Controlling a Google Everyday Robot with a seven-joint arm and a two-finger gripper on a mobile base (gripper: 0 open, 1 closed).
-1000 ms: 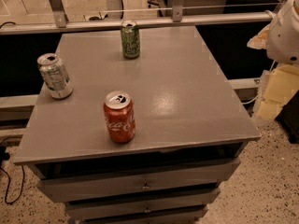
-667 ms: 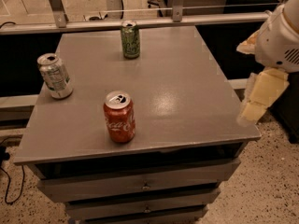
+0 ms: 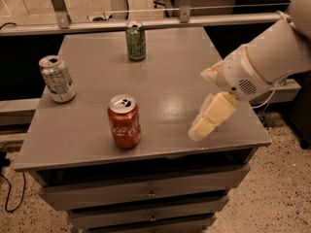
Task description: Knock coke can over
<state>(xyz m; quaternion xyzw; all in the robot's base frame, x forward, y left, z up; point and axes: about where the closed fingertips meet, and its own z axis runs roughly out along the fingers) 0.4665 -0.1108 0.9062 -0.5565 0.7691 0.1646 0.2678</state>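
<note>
Since a second ago your three cans have stayed put, while the end effector has swung in from the right and now hangs over the bench's right front part. It is released, its jaws apart with nothing between them.

Count one of each: a silver-white can upright at the left edge, the coke can upright near the front, left of centre, and a green can upright at the back. Only bare bench top separates the coke can from the end effector, which stands well apart to its right. Below are drawers (a cable trails on the floor at left).
</note>
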